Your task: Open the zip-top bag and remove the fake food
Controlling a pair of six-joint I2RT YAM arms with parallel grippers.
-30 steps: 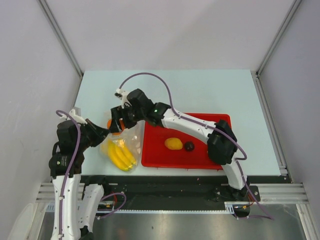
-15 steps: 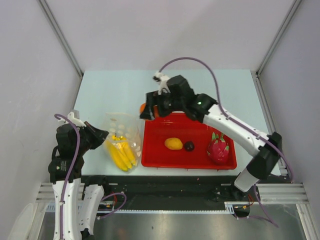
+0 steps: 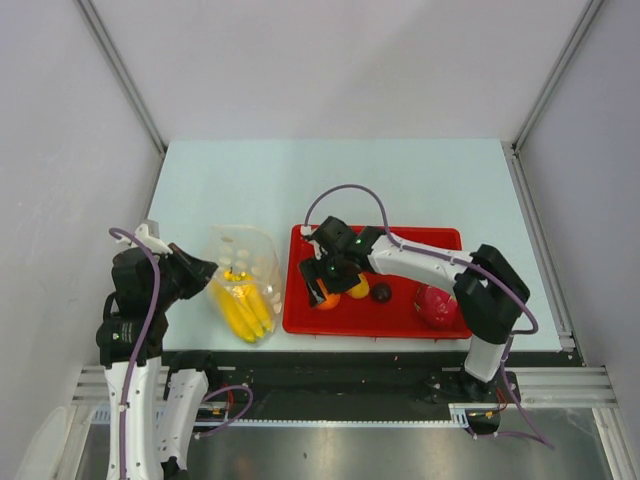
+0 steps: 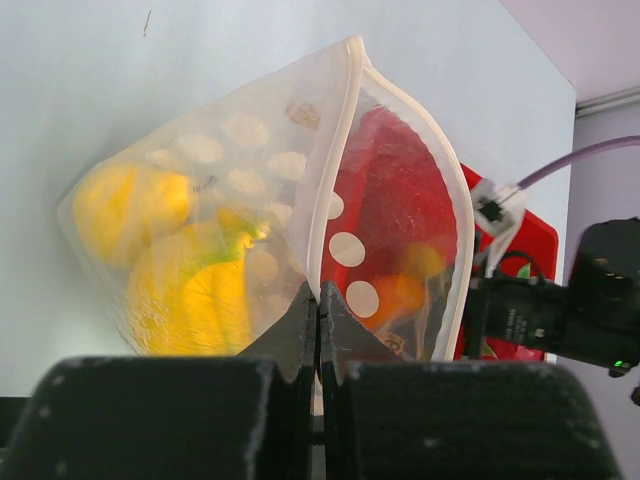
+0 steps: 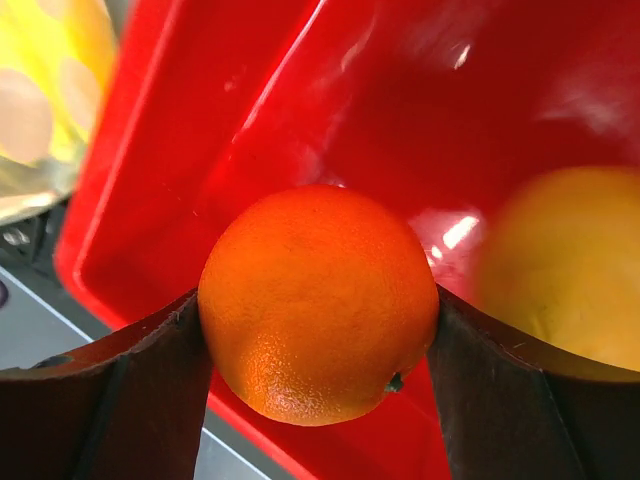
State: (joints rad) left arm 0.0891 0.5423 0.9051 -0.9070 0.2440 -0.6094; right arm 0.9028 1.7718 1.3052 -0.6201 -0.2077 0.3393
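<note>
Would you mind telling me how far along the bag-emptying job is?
Done: the bag is open, and the mango, dark fruit and dragon fruit lie in the red tray. In hand: the right fingers hold the orange over the tray. Left: bananas inside the bag, whose rim the left fingers pinch.

The pale table is carrying two things directly on its top, both in the near half. A clear dotted bag is lying toward the left front corner. Its lower end is reaching the near edge and its mouth is gaping toward the far side. A red tray is sitting flat along the near edge, just right of the bag, too close to tell whether they touch. Bananas are showing through the bag's plastic. A dark round fruit and a dragon fruit are resting on the tray's floor.
</note>
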